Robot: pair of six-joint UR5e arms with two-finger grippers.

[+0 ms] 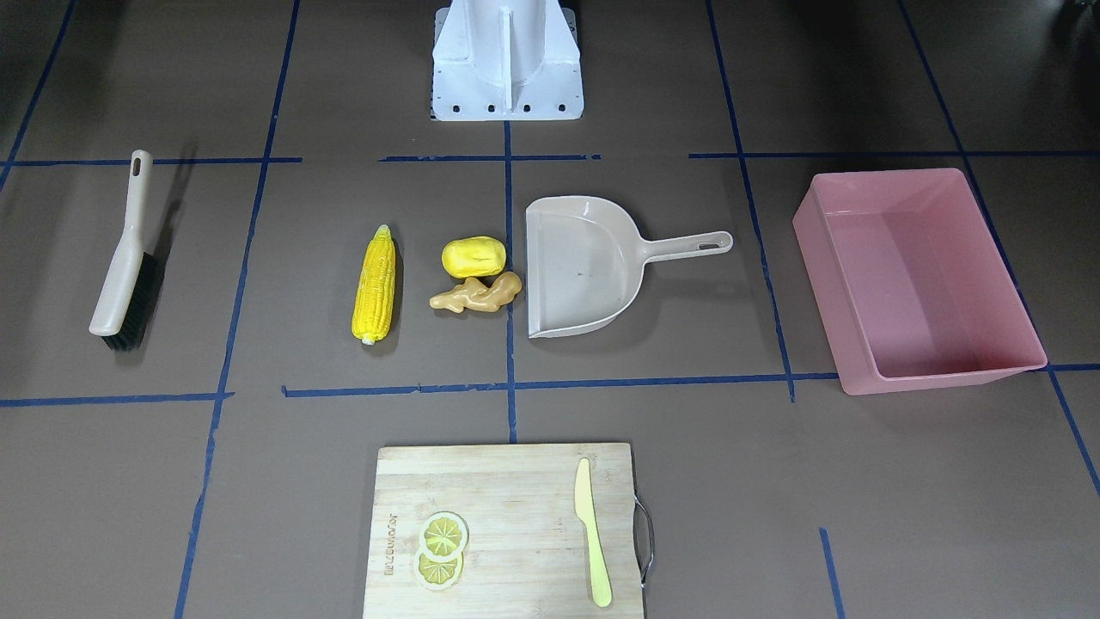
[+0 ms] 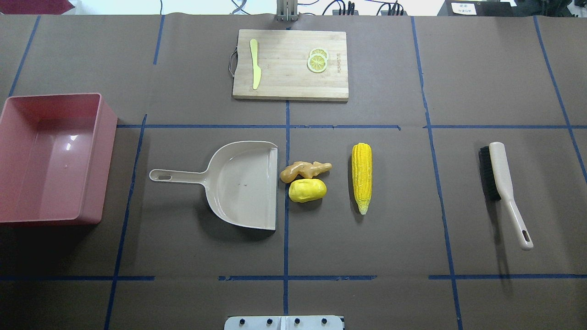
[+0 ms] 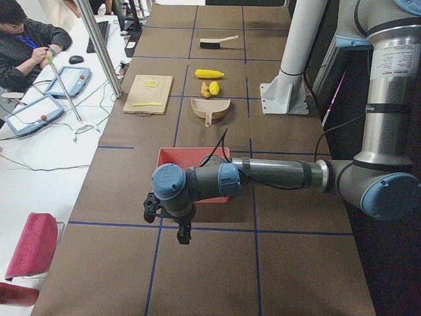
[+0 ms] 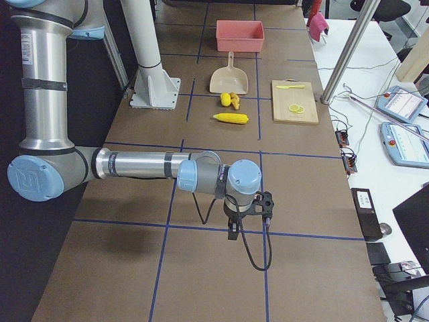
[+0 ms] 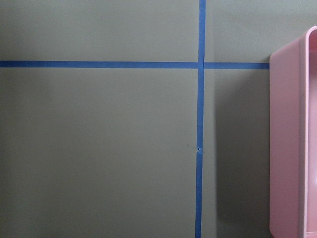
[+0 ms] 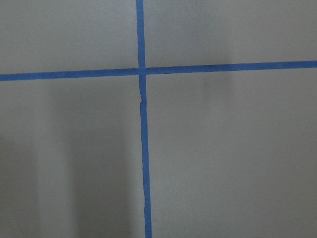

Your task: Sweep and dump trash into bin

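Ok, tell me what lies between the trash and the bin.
Only the dustpan: it lies between the ginger root, potato lump and corn cob and the pink bin, open mouth toward them, handle toward the bin. Nothing else visible does.

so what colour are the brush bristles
Black bristles on a beige brush; clearest in the overhead exterior view.

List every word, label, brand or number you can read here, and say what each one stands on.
No text here is clear enough to quote.
Engraved brand line along a short edge of the wooden cutting board: too blurred to read.
Printed sticker on the near arm in the exterior left view: too small to read.
White logo on the near arm's blue joint cap in the exterior right view: not legible.
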